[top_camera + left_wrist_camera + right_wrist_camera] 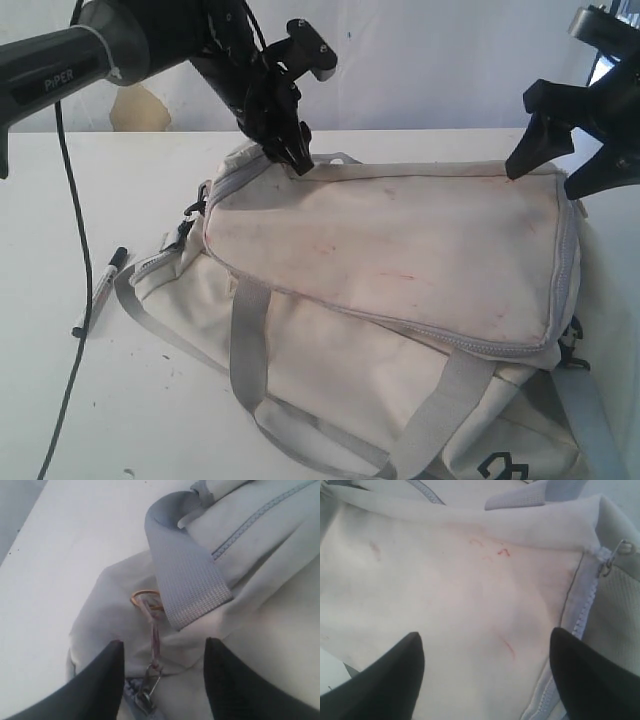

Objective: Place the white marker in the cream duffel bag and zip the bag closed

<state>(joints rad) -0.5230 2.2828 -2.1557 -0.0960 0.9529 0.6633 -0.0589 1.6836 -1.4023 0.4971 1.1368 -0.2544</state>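
— Where do we find the marker (105, 283)?
— It lies flat on the table (130, 400), left of the bag (400, 250) and outside it. We see a slim white barrel with a black cap at the far end and a dark near end. A black cable (68, 380) runs down the table just beside it.

— And the bag?
— It is large, soft and cream, lying on the table with its broad top panel up. Faint reddish stains (504, 551) mark the fabric. A grey zipper runs round the panel's edge, and grey handles (245, 340) loop over the front. We cannot tell whether the zip is fully shut.

— What do we make of the left gripper (300, 160)?
— It sits at the bag's far left corner. In its wrist view the fingers (102, 680) stand apart, and a metal zipper pull (146, 692) lies between them; they are not clamped on it. A thin cord leads from the pull up to a brass ring (145, 597), beside a grey strap (185, 570).

— The right gripper (548, 175)?
— It hangs over the bag's right end with its fingers (385, 680) spread wide, holding nothing. Its wrist view shows stained cream fabric below and a second pull (607, 562) at the panel's corner.

— And around us?
— The table is white, with a few dark specks. Behind it is a white wall (420, 60) with a yellowish patch (140, 105).
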